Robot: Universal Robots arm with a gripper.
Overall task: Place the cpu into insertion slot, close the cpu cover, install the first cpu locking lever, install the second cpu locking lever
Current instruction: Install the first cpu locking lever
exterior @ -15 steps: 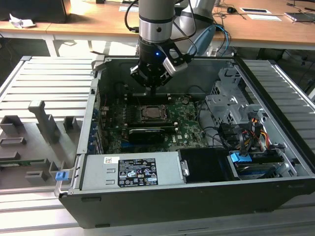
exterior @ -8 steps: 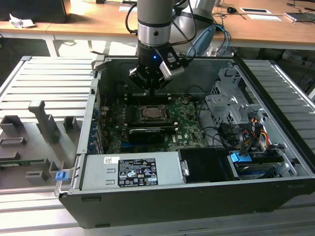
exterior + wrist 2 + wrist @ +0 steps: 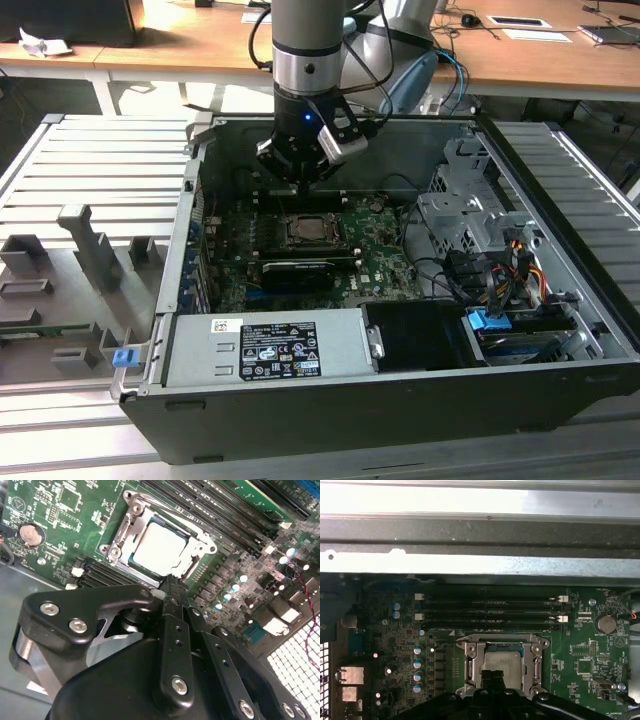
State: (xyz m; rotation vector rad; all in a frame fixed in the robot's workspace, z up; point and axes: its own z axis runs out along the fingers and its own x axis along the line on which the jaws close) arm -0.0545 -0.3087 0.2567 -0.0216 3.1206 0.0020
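Cpu seated in insertion slot; cpu cover lowered around it; gripper just above socket edge; fingers pressed together, empty.

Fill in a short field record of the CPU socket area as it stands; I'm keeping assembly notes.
cpu: seated in the insertion slot, pale face showing
cpu cover: lying flat over the slot, its window framing the chip
locking levers: state unclear
gripper: poised close above the slot's edge
setting: motherboard inside an open computer case
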